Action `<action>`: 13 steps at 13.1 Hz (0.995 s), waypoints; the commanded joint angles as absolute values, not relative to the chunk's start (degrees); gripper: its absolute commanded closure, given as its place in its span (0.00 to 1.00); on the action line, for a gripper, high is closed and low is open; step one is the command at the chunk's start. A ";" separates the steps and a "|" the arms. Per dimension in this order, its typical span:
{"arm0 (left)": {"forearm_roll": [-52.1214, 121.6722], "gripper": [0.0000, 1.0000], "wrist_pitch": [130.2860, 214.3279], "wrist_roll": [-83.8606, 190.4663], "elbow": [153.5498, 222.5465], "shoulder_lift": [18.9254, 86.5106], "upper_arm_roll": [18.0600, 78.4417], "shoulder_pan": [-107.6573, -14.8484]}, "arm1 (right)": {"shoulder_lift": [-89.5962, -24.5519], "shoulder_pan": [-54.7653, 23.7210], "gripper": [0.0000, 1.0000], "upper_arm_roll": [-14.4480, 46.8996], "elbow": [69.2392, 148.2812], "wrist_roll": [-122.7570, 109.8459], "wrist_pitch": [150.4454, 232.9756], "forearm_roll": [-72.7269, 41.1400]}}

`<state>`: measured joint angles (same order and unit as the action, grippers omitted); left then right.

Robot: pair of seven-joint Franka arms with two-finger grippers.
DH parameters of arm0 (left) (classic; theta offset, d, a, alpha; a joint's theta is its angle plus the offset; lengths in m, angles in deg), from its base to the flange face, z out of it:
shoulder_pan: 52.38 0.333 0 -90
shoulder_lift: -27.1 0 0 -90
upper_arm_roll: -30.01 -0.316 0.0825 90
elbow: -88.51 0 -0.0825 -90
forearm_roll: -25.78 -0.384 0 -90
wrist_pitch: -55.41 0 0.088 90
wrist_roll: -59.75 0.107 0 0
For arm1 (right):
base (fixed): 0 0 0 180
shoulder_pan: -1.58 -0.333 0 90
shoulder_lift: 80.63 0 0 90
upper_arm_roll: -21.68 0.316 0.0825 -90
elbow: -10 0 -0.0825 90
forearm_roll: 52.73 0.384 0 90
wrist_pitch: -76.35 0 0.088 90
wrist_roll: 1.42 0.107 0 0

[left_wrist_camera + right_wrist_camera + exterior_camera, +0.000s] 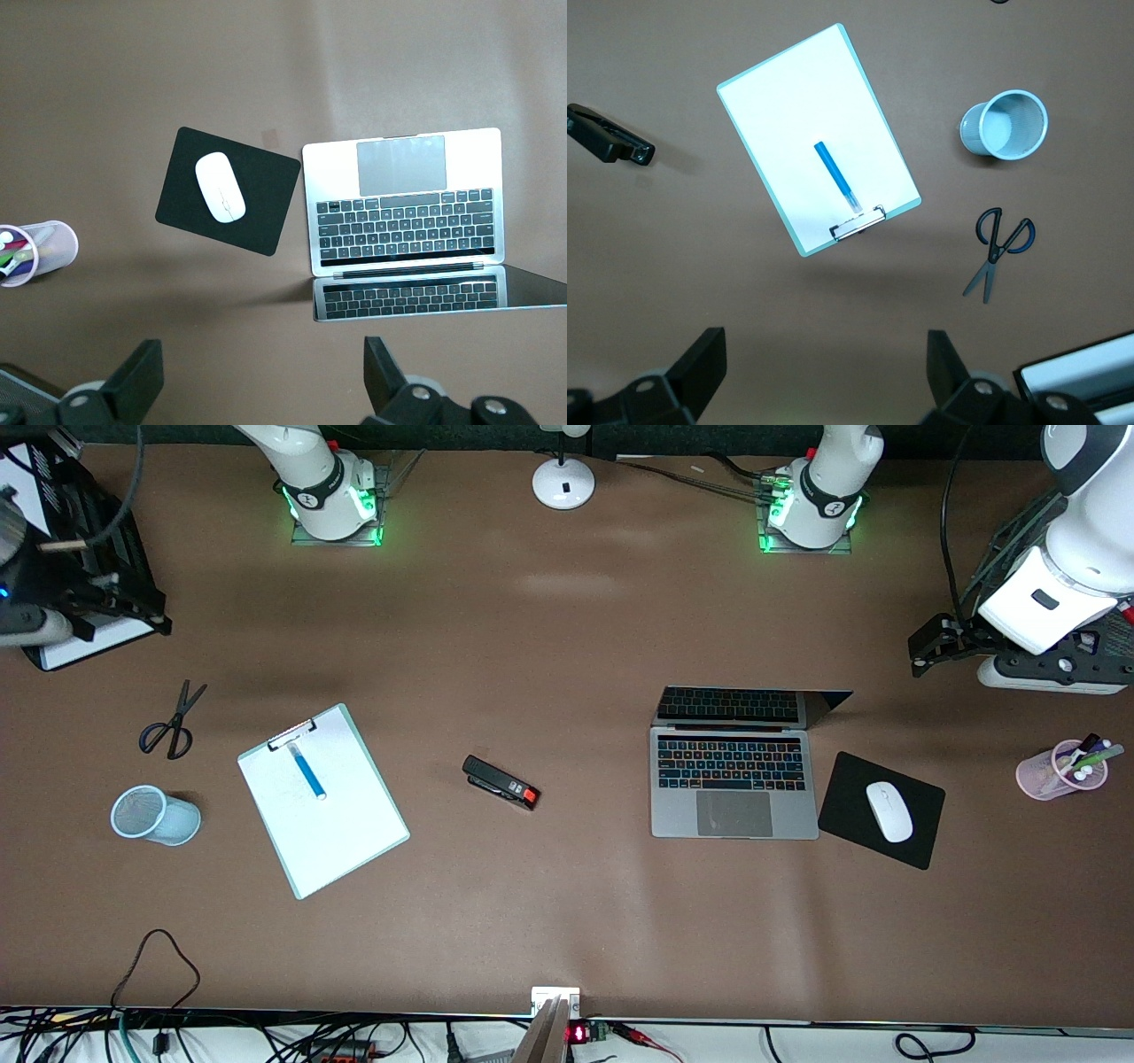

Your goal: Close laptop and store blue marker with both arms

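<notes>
The silver-grey laptop (733, 779) stands open on the table toward the left arm's end, its screen (744, 707) upright; it also shows in the left wrist view (403, 208). The blue marker (307, 769) lies on a white clipboard (323, 815) toward the right arm's end, and shows in the right wrist view (834, 175). My left gripper (928, 646) (263, 372) is open and empty, up in the air at the left arm's end of the table. My right gripper (827, 363) is open and empty, high over the right arm's end of the table.
A white mouse (889, 810) lies on a black pad (842, 788) beside the laptop. A pink cup of pens (1061, 771) stands at the left arm's end. A black stapler (500, 781), scissors (173, 722), a light-blue mesh cup (155, 815) and a black rack (106, 558) are also on the table.
</notes>
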<state>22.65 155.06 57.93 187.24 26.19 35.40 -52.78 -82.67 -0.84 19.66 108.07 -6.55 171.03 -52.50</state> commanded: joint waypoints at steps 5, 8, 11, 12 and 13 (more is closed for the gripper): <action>23.59 0.00 149.23 58.79 186.42 28.66 35.55 -52.55 | -69.31 -0.80 0.00 19.74 107.21 -22.46 178.29 -51.68; 24.20 0.00 146.72 58.70 185.90 29.99 35.55 -52.47 | -63.42 -0.97 0.03 20.00 107.56 -26.20 185.75 -51.50; 26.31 0.00 143.05 59.83 178.27 37.36 35.55 -52.99 | -58.49 -2.29 0.19 20.09 107.56 -28.75 191.91 -51.67; 26.83 0.06 142.16 60.28 176.86 38.95 35.64 -53.17 | -56.74 -2.73 0.22 20.09 107.56 -29.11 193.41 -51.85; 27.53 0.36 141.20 60.11 176.67 39.05 35.73 -53.34 | -55.50 -3.08 0.27 20.09 107.56 -30.07 195.08 -51.85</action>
